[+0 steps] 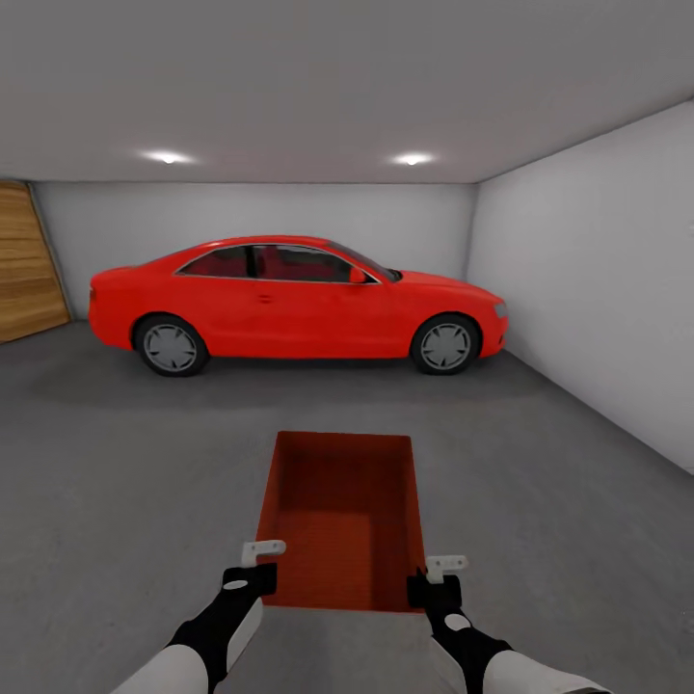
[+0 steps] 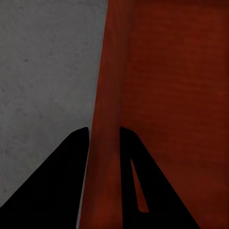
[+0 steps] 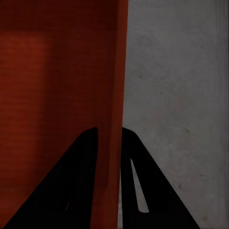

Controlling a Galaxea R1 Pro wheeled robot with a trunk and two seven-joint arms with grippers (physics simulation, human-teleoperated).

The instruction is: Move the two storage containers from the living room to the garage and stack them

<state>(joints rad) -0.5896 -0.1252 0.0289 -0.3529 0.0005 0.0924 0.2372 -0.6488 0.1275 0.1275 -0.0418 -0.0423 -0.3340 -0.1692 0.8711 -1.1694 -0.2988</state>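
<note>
One orange-red storage container, two hands, the left hand and the right hand, one red car, two ceiling lights, one wood-slat door.

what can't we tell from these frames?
- Head view: whether the storage container rests on the floor or hangs above it; its underside is hidden by its own walls.
- Head view: the wood-slat door is cut off by the picture's edge.
- Head view: the car hides the base of the back wall.
- Wrist views: container walls between the fingers hide pad contact.
</note>
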